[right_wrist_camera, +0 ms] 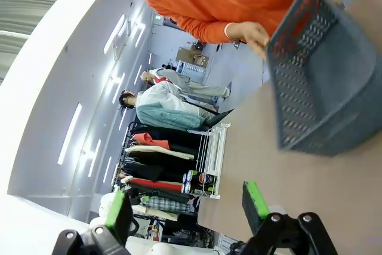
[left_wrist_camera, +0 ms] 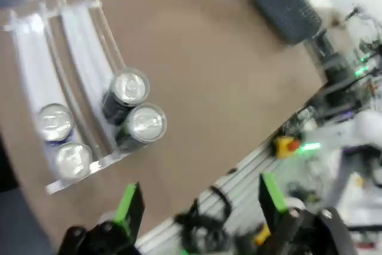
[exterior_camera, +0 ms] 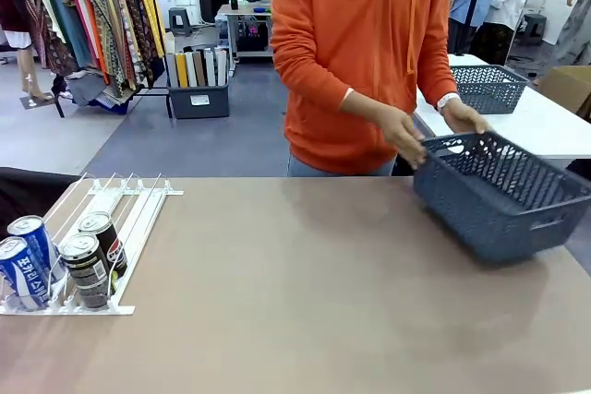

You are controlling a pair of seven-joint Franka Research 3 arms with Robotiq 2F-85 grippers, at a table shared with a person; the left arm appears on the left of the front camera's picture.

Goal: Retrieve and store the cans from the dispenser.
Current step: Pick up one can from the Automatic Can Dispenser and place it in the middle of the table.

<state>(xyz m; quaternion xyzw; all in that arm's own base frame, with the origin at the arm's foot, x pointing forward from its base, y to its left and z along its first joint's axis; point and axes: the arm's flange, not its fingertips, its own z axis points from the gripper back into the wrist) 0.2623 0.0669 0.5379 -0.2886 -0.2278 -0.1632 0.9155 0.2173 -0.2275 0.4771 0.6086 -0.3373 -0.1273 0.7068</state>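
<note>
The white wire dispenser (exterior_camera: 129, 202) lies at the table's left edge, with cans at its low near end. Two blue-and-white cans (exterior_camera: 28, 256) stand in the left lane and two dark cola cans (exterior_camera: 92, 256) in the lane beside them. From above, the left wrist view shows the dispenser (left_wrist_camera: 77, 34), the cola cans (left_wrist_camera: 137, 107) and the blue cans (left_wrist_camera: 62, 140). My left gripper (left_wrist_camera: 200, 201) hangs open high over the table's near edge, holding nothing. My right gripper (right_wrist_camera: 186, 207) is open too, with the dispenser (right_wrist_camera: 210, 147) far off.
A person in an orange hoodie stands at the far side, both hands on a dark grey mesh basket (exterior_camera: 503, 196) at the table's right; it also appears as the basket (right_wrist_camera: 322, 88) and basket (left_wrist_camera: 286, 7). A second basket (exterior_camera: 489, 88) sits on a white table behind.
</note>
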